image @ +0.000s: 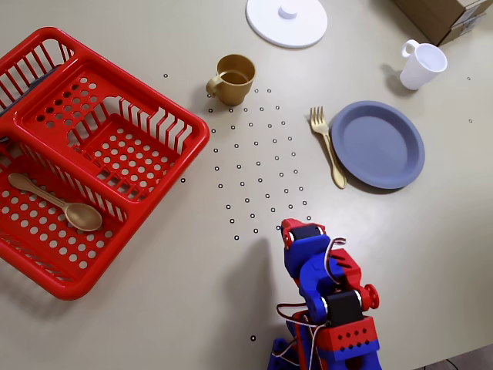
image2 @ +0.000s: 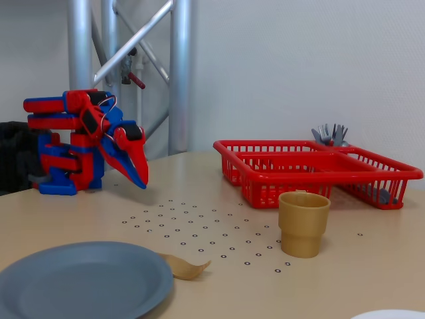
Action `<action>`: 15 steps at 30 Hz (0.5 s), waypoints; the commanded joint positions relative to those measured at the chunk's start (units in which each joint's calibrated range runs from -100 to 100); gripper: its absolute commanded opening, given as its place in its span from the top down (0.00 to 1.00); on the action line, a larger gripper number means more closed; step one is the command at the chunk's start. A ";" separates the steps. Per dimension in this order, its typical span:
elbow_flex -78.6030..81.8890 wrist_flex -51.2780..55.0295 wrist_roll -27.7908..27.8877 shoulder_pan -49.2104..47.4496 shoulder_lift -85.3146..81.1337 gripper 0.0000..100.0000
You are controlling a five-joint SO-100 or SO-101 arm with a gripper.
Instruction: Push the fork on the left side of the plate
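Note:
A small gold-tan fork [image: 327, 145] lies on the table against the left rim of the slate-blue plate [image: 381, 144] in the overhead view, tines pointing away from the arm. In the fixed view only its tine end [image2: 186, 268] shows beside the plate [image2: 80, 279]. My red and blue gripper [image: 291, 229] is folded back near the arm's base, well short of the fork and above the table. In the fixed view the gripper [image2: 141, 181] points down with its jaws together and holds nothing.
A red basket [image: 85, 146] with a gold spoon [image: 62, 204] fills the left of the overhead view. A gold cup [image: 233, 79], a white lid [image: 286, 19], a white mug [image: 421, 65] and a cardboard box [image: 447, 15] stand at the far side.

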 commanded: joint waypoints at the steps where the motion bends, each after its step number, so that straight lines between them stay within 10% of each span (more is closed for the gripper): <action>1: 0.72 1.07 0.00 -0.17 -0.92 1.00; 15: 0.72 1.15 0.00 0.05 -0.92 1.00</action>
